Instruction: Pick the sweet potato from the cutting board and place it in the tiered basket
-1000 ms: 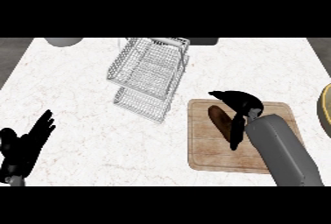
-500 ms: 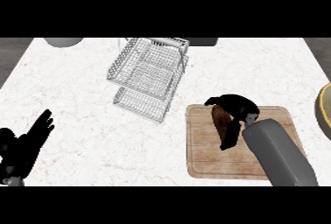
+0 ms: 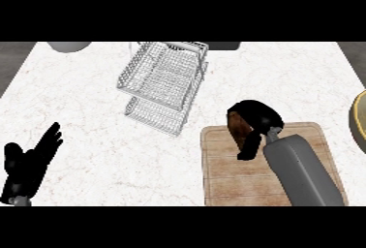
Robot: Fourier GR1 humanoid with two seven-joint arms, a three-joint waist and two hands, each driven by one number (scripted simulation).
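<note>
At the far left, low down, the left hand (image 3: 27, 167) sat open on the white desk (image 3: 85, 131), with its black fingers straight and pointing up and a bit to the right. It held nothing and touched none of the other things. Near the top left edge a grey round thing (image 3: 69, 46) peeked in, but it was cut off, so I could not tell what it was. Next, toward the middle, stood the tiered basket (image 3: 163, 83), made of thin silver wire. Its bigger top tray sat near the far edge of the desk, and its smaller bottom tray poked out below it, closer to the robot. Nothing lay in either tray. To the right of the basket lay the wooden cutting board (image 3: 236, 179), flat on the desk and just beside the basket's lower corner. Over the top left part of the board was the right hand (image 3: 256, 118), at the end of its grey arm. Its black fingers were curled round the brown sweet potato (image 3: 239, 127), holding it. The sweet potato was well apart from the basket, and I could not tell if it touched the board. At the far right edge, part of a yellow plate (image 3: 358, 121) showed.
</note>
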